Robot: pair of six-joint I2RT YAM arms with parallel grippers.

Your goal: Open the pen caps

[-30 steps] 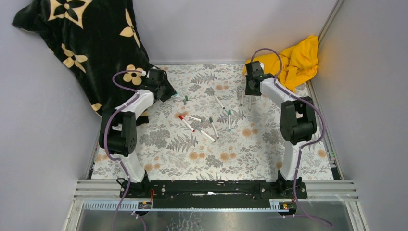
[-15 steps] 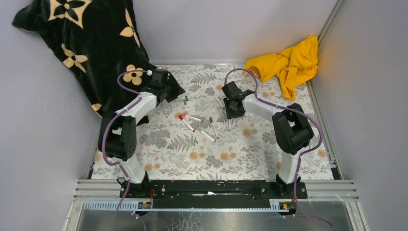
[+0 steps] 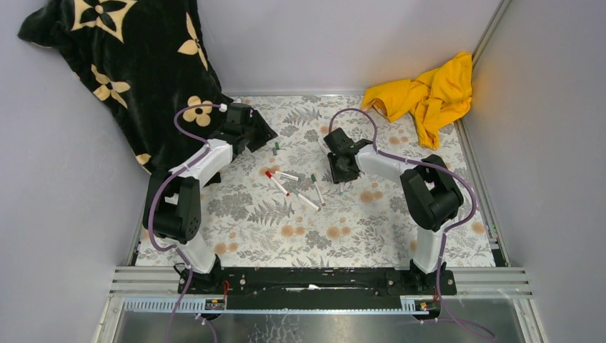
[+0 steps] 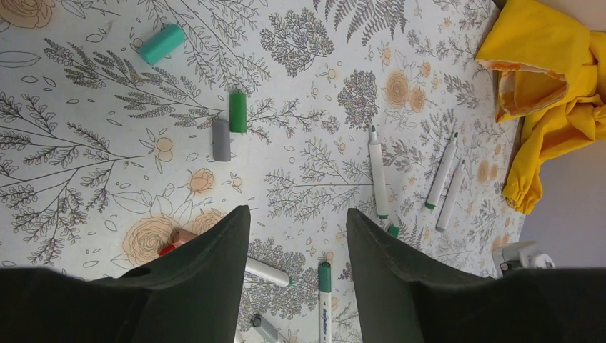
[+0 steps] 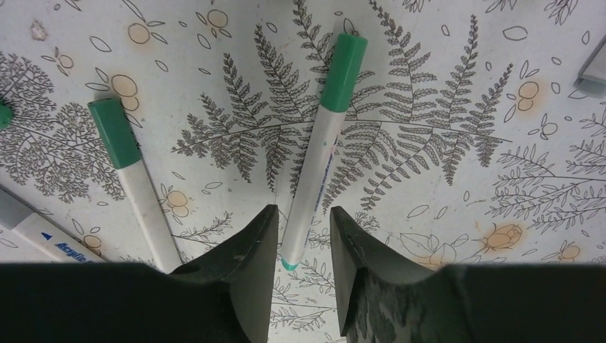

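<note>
**Right arm set to grasp a capped pen**

We judge the step in hand to be the grasp. The right gripper hangs low over a pen, fingers part open, straddling the barrel's tail end and clamping nothing. Its green cap sits on the far end, lying on the mat. The left gripper is part open and empty, above loose caps near the blanket. Next we close on the barrel, lift, and bring the left fingers onto the cap. A second pen lies just beside, so keep clear of it. Open mat lies toward the bases, and the cloth is well apart
</note>
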